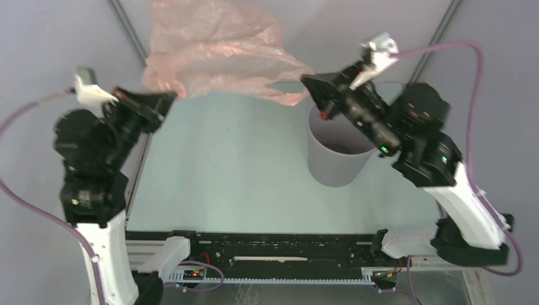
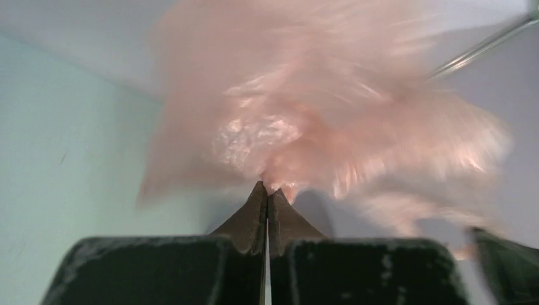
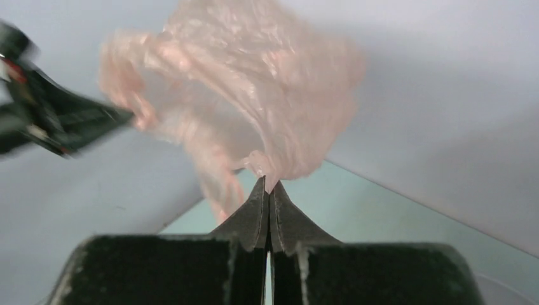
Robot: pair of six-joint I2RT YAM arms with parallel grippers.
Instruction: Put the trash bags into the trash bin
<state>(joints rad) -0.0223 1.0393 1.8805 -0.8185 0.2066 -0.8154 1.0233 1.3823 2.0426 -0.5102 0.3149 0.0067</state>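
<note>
The pale-pink trash bag (image 1: 216, 54) hangs in the air above the far side of the table, stretched between both grippers. My left gripper (image 1: 171, 96) is shut on its left rim; in the left wrist view (image 2: 267, 185) the bag (image 2: 318, 114) billows blurred just past the tips. My right gripper (image 1: 306, 81) is shut on its right rim; in the right wrist view (image 3: 268, 181) the bag (image 3: 254, 82) rises above the tips. The grey trash bin (image 1: 337, 155) stands upright on the table, under and just right of the right gripper, partly hidden by that arm.
The light green table (image 1: 222, 171) has metal frame posts (image 1: 127, 28) at its far corners. A black rail (image 1: 279, 244) runs along the near edge between the arm bases. The left gripper shows at the left of the right wrist view (image 3: 57, 117).
</note>
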